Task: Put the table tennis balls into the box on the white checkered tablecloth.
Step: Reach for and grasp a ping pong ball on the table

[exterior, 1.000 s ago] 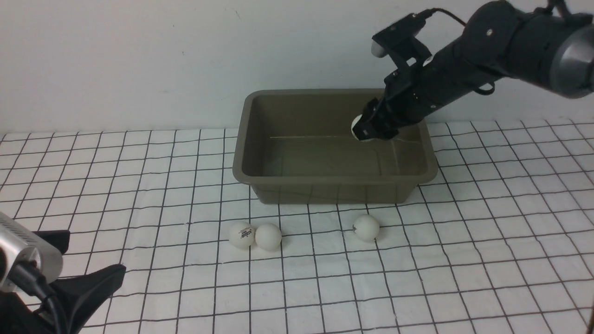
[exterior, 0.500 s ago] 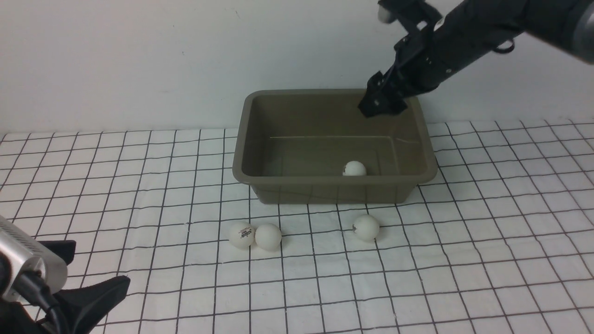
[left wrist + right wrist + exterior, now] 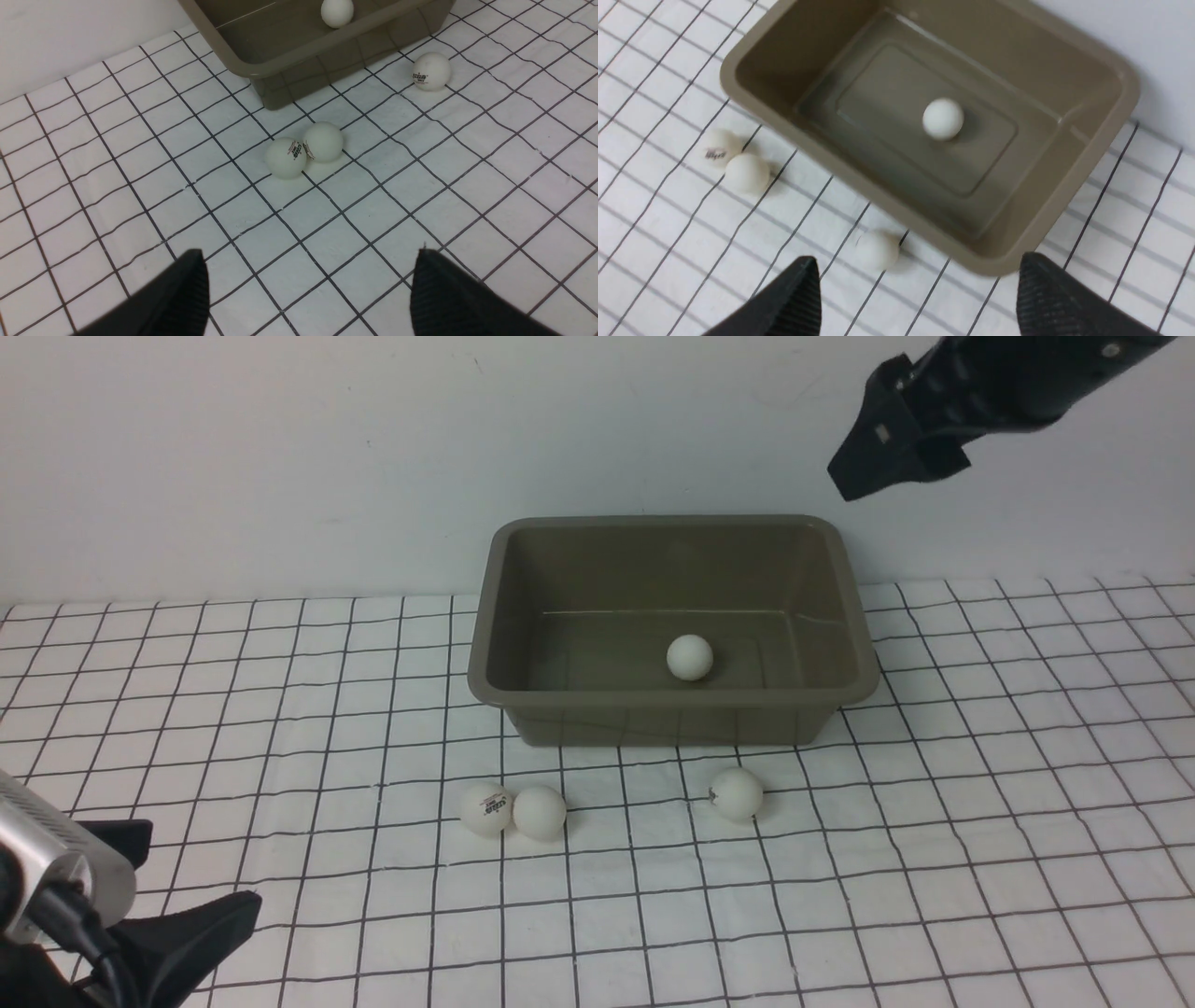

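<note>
The olive-grey box [image 3: 485, 663] stands on the white checkered tablecloth [image 3: 934, 859] by the back wall. One table tennis ball [image 3: 690, 657] [image 3: 943, 118] lies on the box's floor. In front of the box, two balls [image 3: 486, 807] [image 3: 540, 813] touch each other and a third ball [image 3: 737, 793] lies alone to their right. My right gripper [image 3: 864, 476] [image 3: 917, 261] hangs open and empty, high above the box's right side. High over the cloth at the near left, my left gripper [image 3: 191, 868] [image 3: 310, 254] is open and empty, short of the touching pair [image 3: 286, 157].
A plain white wall rises directly behind the box. The wrinkled cloth runs past the view's edges on both sides and toward me.
The right gripper opened over the box and let its ball go. The ball dropped and rolled on the box floor. The right arm rose up and to the right; the left arm barely shifted.
</note>
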